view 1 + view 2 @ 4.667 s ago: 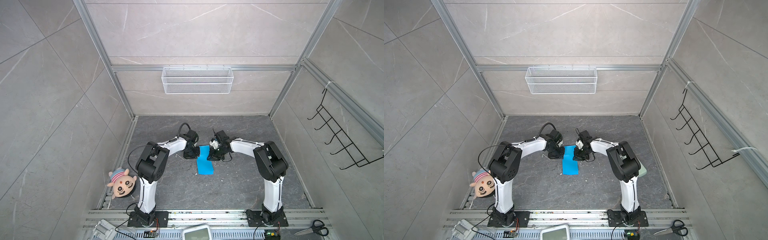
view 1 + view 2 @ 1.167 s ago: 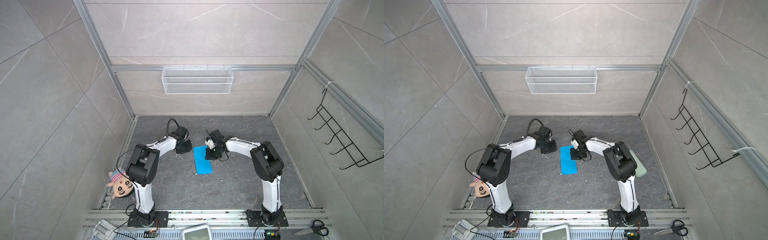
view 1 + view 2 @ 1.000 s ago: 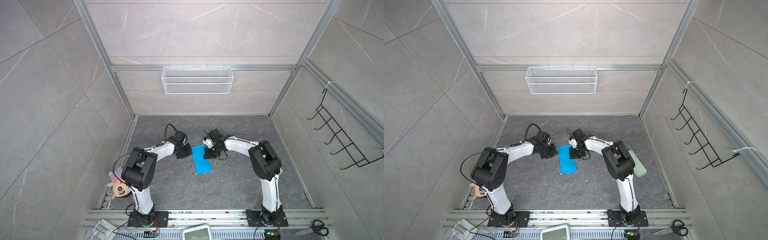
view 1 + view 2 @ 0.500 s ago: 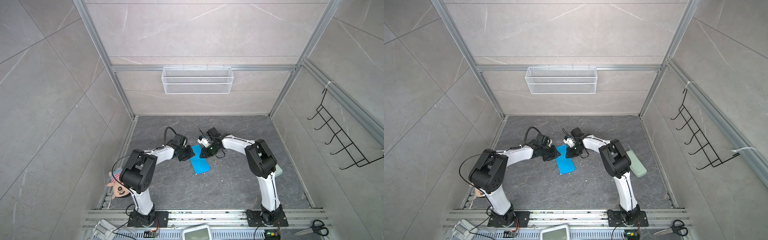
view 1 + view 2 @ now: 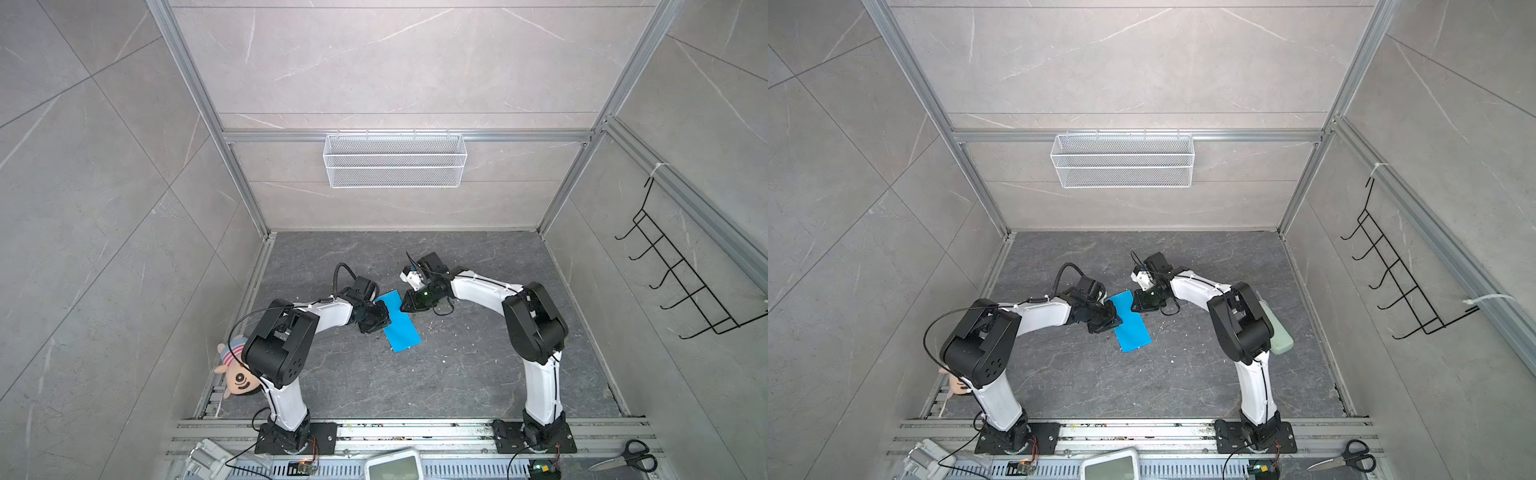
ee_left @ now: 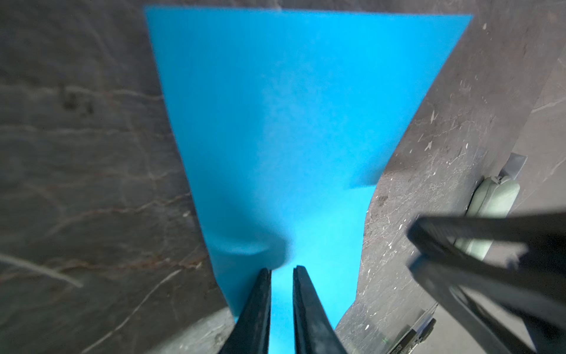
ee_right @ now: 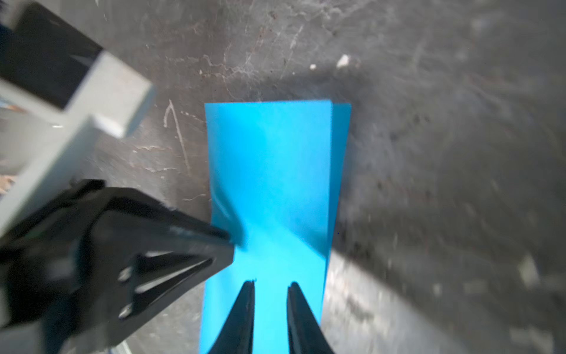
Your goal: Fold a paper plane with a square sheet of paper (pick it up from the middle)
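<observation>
**While the paper lies flat, both grippers crowd it**

As it rests on the worktop, the folded blue paper stretches lengthwise straight ahead of the right gripper, whose jaws stand slightly apart over its end. The left gripper, jaws a slit apart, touches its long edge and grips nothing visible. The wall basket looks empty.

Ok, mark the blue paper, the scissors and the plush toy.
blue paper (image 5: 401, 324): a top view, middle of the sheet.
scissors (image 5: 622, 460): a top view, near the pivot.
plush toy (image 5: 237, 380): a top view, its face.
</observation>
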